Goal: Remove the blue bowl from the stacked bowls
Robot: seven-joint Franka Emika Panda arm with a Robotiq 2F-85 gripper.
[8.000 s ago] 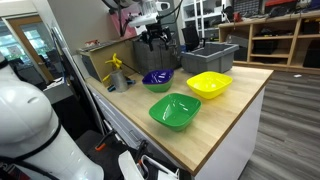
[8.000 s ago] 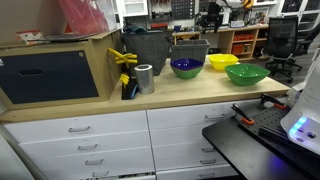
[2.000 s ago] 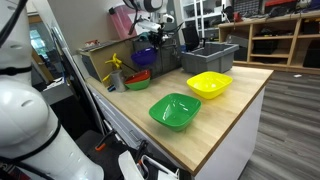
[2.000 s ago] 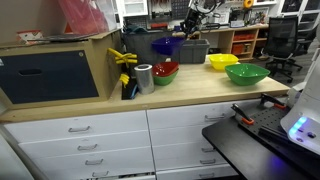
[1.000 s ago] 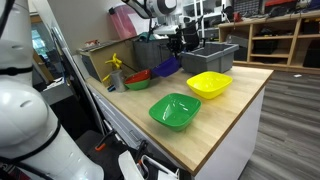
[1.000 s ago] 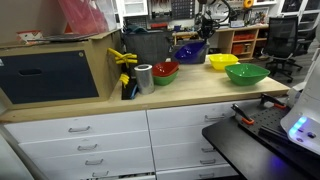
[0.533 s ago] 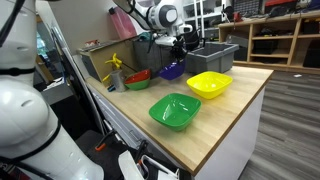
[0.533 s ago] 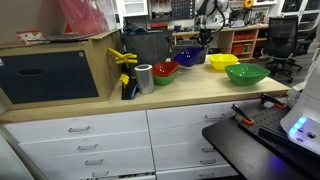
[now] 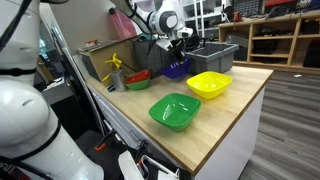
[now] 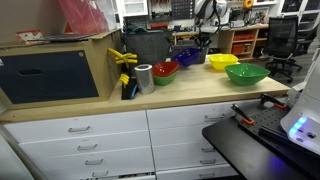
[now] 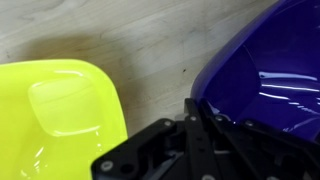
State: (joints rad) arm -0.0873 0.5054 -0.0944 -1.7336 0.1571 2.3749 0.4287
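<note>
Claw (image 11: 200,130) is clamped on the rim of the blue bowl (image 11: 262,75). Wrist view shows the dark fingers pinching the rim edge at bottom centre of frame. Same view: yellow bowl (image 11: 55,110) fills lower left, with a strip of bare counter (image 11: 140,40) between the two bowls, so no contact.

Red bowl (image 9: 138,75) and green bowl (image 9: 174,110) show only in the exterior views. Both have the blue bowl (image 9: 177,69) under the claw (image 9: 177,47), apart from the red bowl and held between it and the yellow bowl (image 9: 209,85). Grey bin (image 9: 212,55) is just behind. Green bowl sits alone nearer the counter's front edge.

In an exterior view the blue bowl (image 10: 189,57) looks low over the counter. Can't tell from any view whether it touches.
</note>
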